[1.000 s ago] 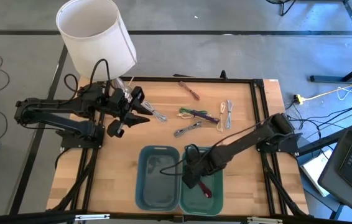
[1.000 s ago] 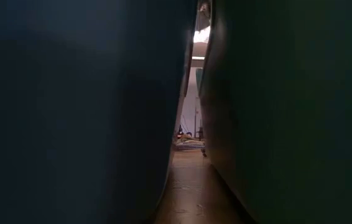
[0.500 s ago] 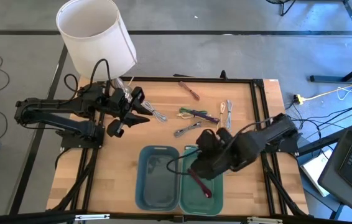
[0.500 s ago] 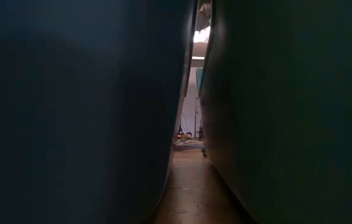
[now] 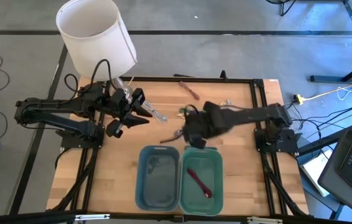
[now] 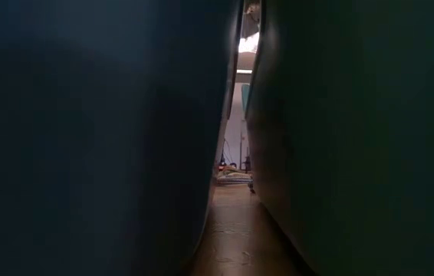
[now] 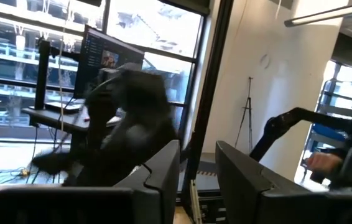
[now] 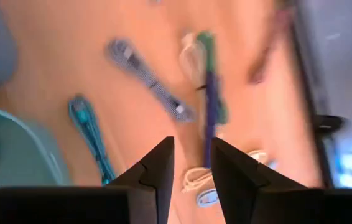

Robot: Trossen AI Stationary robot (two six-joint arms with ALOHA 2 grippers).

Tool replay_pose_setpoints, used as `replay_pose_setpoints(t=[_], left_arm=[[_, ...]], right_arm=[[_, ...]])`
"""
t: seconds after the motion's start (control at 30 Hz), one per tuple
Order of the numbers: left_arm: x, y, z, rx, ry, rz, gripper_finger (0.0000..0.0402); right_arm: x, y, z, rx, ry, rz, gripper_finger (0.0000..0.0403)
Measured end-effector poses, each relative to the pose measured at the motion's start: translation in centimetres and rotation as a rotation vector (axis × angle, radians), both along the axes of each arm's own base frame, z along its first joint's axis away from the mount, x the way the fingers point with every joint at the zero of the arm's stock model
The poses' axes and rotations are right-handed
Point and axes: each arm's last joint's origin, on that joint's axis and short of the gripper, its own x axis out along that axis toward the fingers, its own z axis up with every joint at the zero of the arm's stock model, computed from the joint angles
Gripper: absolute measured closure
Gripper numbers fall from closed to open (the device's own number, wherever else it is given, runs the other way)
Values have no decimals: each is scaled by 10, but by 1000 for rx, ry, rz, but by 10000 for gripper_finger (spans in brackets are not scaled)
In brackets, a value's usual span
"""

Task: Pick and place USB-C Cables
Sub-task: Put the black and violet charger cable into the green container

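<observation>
Several short bundled cables lie flat on the wooden table. The right wrist view shows a grey braided one (image 8: 151,81), a bluish one (image 8: 92,140), a green and purple one (image 8: 210,93) and a white one (image 8: 194,180). A red cable (image 5: 199,183) lies on the floor of the green tray (image 5: 216,165). My right gripper (image 5: 191,132) (image 8: 191,163) hangs open above the loose cables, touching nothing. My left gripper (image 5: 143,114) (image 7: 198,171) is open and level near the table's left edge, beside a grey cable (image 5: 158,116).
A blue tray (image 5: 145,180) stands beside the green one at the near edge; their walls (image 6: 87,138) fill the low view. A brown cable (image 5: 188,89) lies near the far edge. A white lampshade (image 5: 95,34) stands past the far left corner.
My right gripper has risen out of the green tray and swung toward the far edge, ending above the loose cables in the table's middle. The red cable has stayed lying in the green tray.
</observation>
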Motion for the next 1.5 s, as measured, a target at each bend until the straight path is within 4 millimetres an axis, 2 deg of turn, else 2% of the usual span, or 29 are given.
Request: replay_pose_setpoints(t=[0.1, 0.2, 0.4, 0.53, 0.67, 0.97, 1.5], left_arm=[[0, -2, 0, 0, -2, -11, 308], [0, -4, 1, 1, -6, -24, 309], [0, -10, 1, -1, -6, -54, 309], [0, -11, 1, -2, -6, -56, 309], [0, -11, 1, -3, -6, -54, 309], [0, -11, 1, -1, -6, -52, 310], [0, -11, 0, -2, -4, -47, 310]], right_arm=[[13, -22, -26, 126, 25, 87, 295], [16, -43, -47, 169, 70, 135, 296], [-4, -96, -78, 208, 251, -13, 302], [-11, -114, -99, 320, 265, -49, 300], [-18, -119, -119, 393, 283, -71, 300], [-28, -117, -155, 400, 277, -50, 299], [-35, -125, -147, 292, 289, -39, 299]])
